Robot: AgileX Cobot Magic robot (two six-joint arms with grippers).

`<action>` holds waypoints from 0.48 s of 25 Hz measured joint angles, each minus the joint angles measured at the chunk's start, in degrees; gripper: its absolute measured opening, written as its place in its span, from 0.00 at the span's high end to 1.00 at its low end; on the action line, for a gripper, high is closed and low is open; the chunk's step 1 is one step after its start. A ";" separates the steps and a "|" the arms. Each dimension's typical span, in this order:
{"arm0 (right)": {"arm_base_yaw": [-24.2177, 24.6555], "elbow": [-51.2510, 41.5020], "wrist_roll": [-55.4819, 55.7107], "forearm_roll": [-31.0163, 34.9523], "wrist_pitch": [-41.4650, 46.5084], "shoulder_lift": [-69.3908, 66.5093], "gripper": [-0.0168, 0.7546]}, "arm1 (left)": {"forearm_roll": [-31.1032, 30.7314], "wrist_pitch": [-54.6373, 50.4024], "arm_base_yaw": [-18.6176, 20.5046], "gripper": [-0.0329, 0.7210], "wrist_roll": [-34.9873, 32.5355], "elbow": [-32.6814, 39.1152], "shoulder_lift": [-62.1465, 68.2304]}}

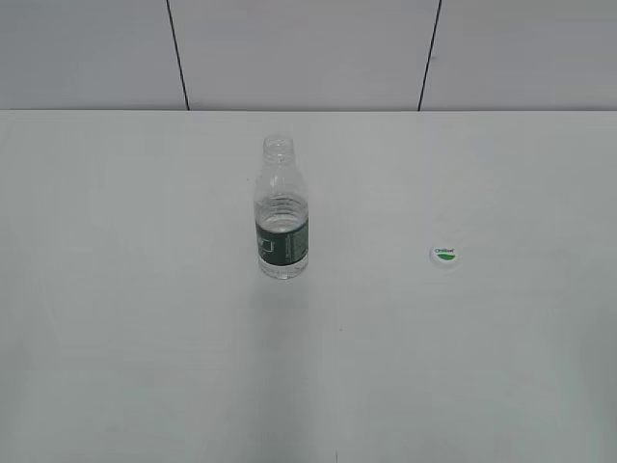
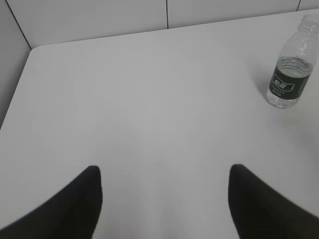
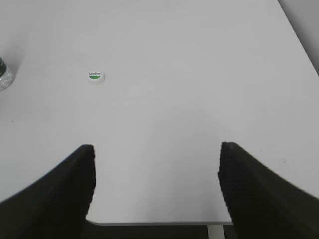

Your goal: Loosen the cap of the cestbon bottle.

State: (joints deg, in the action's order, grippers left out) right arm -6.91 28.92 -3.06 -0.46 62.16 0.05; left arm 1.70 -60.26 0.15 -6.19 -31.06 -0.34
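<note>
The cestbon bottle (image 1: 281, 214) stands upright at the table's middle, its threaded neck bare, with a dark green label band. It also shows at the far right of the left wrist view (image 2: 291, 67), and its edge shows at the left of the right wrist view (image 3: 4, 74). The cap (image 1: 443, 255) lies flat on the table to the bottle's right, green half-disc up; it also shows in the right wrist view (image 3: 96, 76). My left gripper (image 2: 164, 172) is open and empty, far from the bottle. My right gripper (image 3: 157, 149) is open and empty above the table's near edge. Neither gripper shows in the exterior view.
The white table (image 1: 145, 338) runs back to a panelled grey wall (image 1: 289, 48). Its left edge and back left corner show in the left wrist view (image 2: 31, 50). Its near edge (image 3: 159, 222) and right edge show in the right wrist view.
</note>
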 joint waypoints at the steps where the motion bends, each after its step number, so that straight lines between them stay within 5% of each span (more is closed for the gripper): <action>1: 0.00 0.00 0.00 0.00 0.00 0.22 0.21 | 0.00 0.00 0.00 0.32 0.00 0.00 0.00; 12: 0.00 0.00 0.05 -0.07 0.00 0.26 0.21 | 0.00 0.00 0.00 0.32 0.00 0.00 0.00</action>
State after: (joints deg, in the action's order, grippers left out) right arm -6.91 28.92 -3.01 -0.53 62.16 0.31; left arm 1.70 -60.26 0.15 -6.19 -31.06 -0.34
